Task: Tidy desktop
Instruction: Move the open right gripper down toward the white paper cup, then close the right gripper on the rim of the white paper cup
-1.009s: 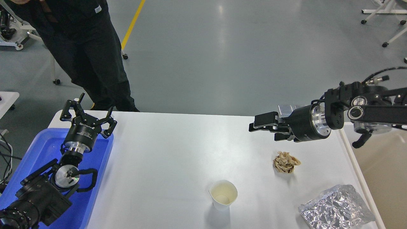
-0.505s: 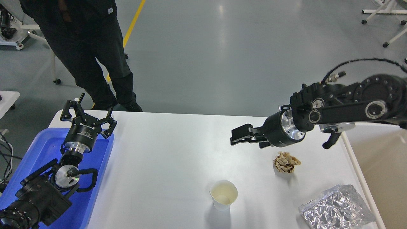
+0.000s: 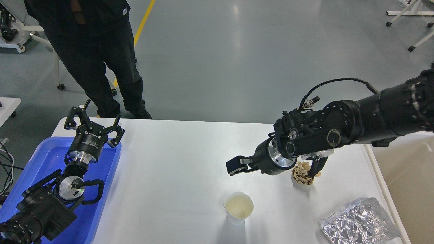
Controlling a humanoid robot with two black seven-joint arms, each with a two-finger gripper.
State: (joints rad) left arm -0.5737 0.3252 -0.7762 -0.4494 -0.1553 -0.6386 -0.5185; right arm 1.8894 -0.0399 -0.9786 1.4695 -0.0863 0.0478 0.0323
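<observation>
Starting nearest: crumpled foil bag (image 3: 358, 221) lies at the near right corner of the desktop (image 3: 176, 176); paper cup (image 3: 238, 207) stands upright near the front edge, centre-right, empty; blue tray (image 3: 40, 159) sits at the left end of the desktop, left arm over it; brown crumpled paper ball (image 3: 302, 173) lies right of centre, partly hidden behind the right arm's wrist; right gripper (image 3: 234, 166) hangs above the desktop, just beyond the cup and left of the ball, pointing left, seen side-on so cannot tell if fingers are parted or closed; left gripper (image 3: 93, 121) over the tray's far edge, fingers spread wide, empty; beige bin (image 3: 407, 176) off the right edge; person in black (image 3: 98, 57) stands beyond the far left corner.
</observation>
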